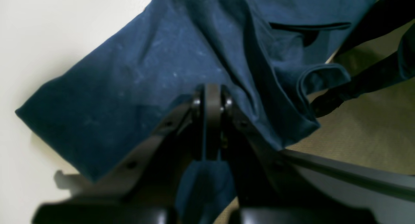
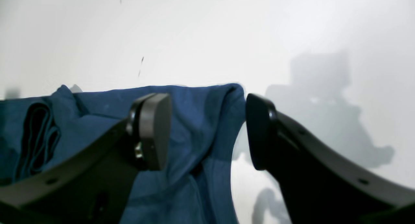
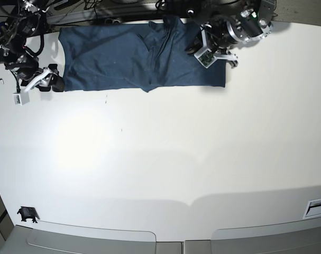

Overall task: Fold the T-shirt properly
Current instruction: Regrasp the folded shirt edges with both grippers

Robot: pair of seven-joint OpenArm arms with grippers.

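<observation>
The T-shirt (image 3: pixel 139 58) lies spread along the far edge of the white table (image 3: pixel 176 159); the left gripper (image 1: pixel 212 102) is shut over its fabric, holding no fold of it; the right gripper (image 2: pixel 207 131) stands with jaws apart at the shirt's opposite corner, gripping nothing.

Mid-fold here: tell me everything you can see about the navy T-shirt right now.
The dark navy-blue cotton T-shirt lies along the far edge of the white table as a long, folded-over band, with diagonal creases bunched near its middle. Its lower edge runs fairly straight. The left wrist view shows a hemmed fold curling up past the table edge. The left claw is shut above the cloth at one end, gripping nothing; the right claw stands open at the other end, one finger over the fabric and one past its corner.
</observation>
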